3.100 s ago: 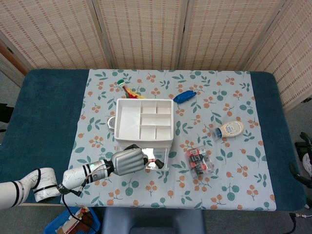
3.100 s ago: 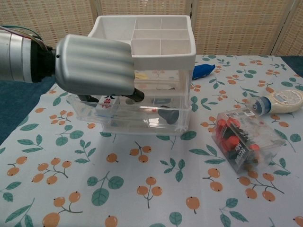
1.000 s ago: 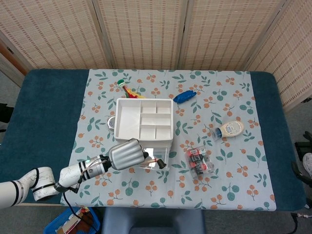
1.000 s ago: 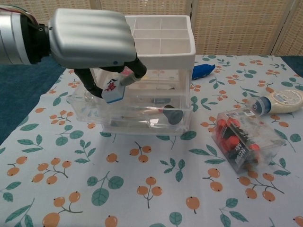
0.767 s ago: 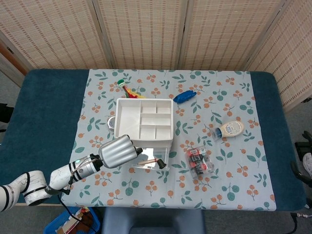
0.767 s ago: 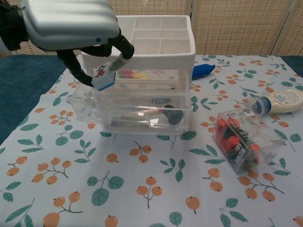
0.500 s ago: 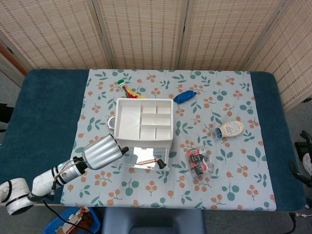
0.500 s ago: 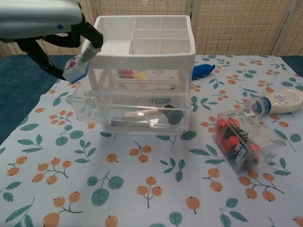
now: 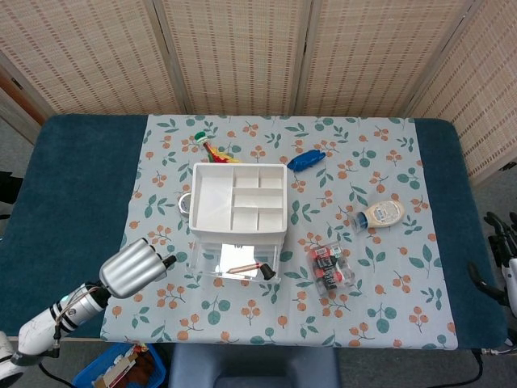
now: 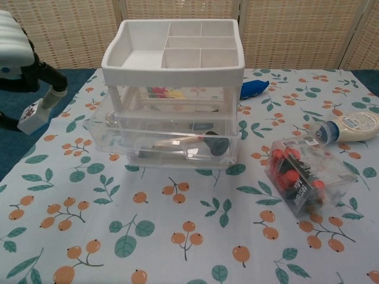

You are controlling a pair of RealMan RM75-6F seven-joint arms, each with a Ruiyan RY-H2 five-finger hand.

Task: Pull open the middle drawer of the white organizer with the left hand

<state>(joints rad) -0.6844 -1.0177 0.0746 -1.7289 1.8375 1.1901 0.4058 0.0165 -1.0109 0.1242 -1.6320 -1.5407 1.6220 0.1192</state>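
– White plastic organizer (image 9: pixel 238 198) with a divided top tray: where does it sit, and is its drawer out?

– Centre of the floral-clothed table (image 9: pixel 380 323). One clear drawer (image 10: pixel 166 139) juts toward the bottom of the frame. I judge it the middle one, though the clear fronts make that hard to confirm.

– And the left hand (image 9: pixel 133 268)?

– Lower left in the head view, well apart from the organizer. Its dark fingers (image 10: pixel 41 74) pinch a small white tile (image 10: pixel 32 117). The right hand (image 9: pixel 494 279) is only a dark shape at the right edge, so I cannot tell how its fingers lie.

– If the drawer needs more travel?

– Probably set the tile down first, hook the front lip near its middle, then draw straight and level toward the table's near edge. The organizer looks light and could slide or tip.
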